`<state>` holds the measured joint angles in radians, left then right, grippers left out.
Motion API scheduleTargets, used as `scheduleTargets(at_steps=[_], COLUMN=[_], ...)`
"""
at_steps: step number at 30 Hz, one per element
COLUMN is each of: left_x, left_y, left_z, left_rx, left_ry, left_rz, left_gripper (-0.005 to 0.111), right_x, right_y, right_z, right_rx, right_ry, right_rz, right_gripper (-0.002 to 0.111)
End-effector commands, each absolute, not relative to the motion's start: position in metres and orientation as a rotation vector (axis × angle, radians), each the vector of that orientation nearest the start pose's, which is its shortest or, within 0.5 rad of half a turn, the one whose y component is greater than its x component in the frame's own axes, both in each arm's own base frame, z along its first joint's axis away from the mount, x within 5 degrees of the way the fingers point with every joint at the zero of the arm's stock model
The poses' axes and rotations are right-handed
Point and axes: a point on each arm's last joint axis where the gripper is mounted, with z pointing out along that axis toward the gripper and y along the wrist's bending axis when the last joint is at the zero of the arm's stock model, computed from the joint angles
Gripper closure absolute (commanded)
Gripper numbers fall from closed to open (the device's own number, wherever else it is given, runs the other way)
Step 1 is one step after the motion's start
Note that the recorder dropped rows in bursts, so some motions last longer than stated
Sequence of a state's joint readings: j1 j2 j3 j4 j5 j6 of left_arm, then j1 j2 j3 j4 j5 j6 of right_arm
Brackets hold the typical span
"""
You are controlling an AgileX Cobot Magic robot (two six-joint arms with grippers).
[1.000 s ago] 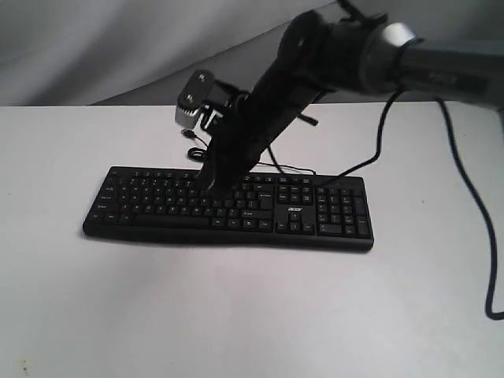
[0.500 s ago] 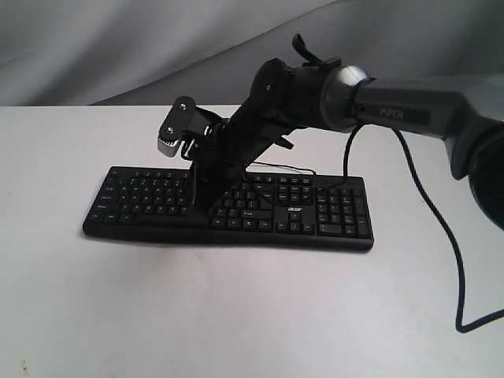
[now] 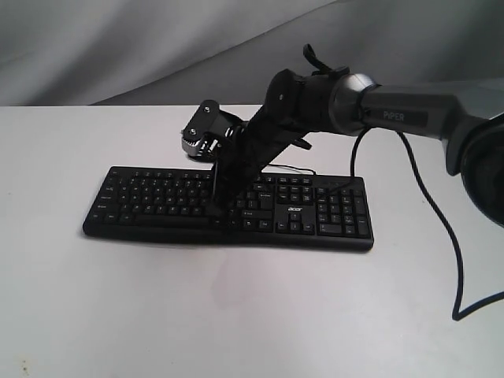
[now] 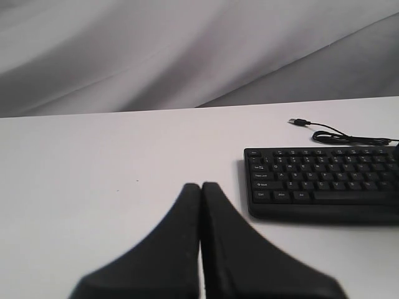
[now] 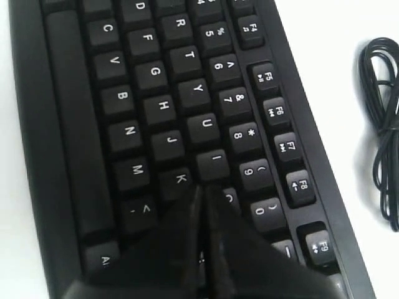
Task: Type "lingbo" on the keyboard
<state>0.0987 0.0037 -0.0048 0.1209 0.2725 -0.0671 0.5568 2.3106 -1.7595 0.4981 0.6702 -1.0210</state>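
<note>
The long black keyboard [image 3: 157,201] with white legends lies across the white table. My right gripper [image 3: 220,211] is shut with nothing in it and reaches down onto the keyboard's middle. In the right wrist view the keyboard [image 5: 143,93] fills most of the frame. There the right gripper [image 5: 202,188] points at the spot between the K key [image 5: 179,179], the I key [image 5: 215,159] and the O key [image 5: 230,198], hiding the keys under it. Whether it presses a key I cannot tell. My left gripper [image 4: 201,185] is shut and empty over bare table, left of the keyboard [image 4: 318,180].
The keyboard's thin black cable [image 3: 295,168] lies coiled behind it, with the cable [image 5: 383,124] close to the function-key row. Its loose USB plug [image 4: 299,122] rests on the table. The right arm's own cable [image 3: 453,260] hangs at the right. A grey cloth backdrop [image 3: 118,47] stands behind.
My right gripper's tip has come down from the upper key rows and shifted right along the keyboard. The arm's wrist now sits lower and further right.
</note>
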Motion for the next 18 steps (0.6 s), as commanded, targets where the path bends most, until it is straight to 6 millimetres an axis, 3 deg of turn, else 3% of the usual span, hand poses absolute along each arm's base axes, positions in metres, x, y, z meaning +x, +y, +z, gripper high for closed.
scheduleTargets(at_steps=[1, 18], left_x=[0.0545, 0.0545], left_y=[0.0083, 0.0083], left_z=[0.1893, 0.1893], left_rx=[-0.071, -0.071], left_ry=[1.748, 1.748], left_rz=[0.132, 0.132], left_gripper=[0.106, 0.106], right_x=[0.4070, 0.4025], right_y=[0.2824, 0.2865], right_z=[0.1366, 0.1333], right_rx=[-1.515, -1.559], right_ry=[2.123, 2.108], right_rz=[0.379, 0.419], right_gripper=[0.108, 0.108])
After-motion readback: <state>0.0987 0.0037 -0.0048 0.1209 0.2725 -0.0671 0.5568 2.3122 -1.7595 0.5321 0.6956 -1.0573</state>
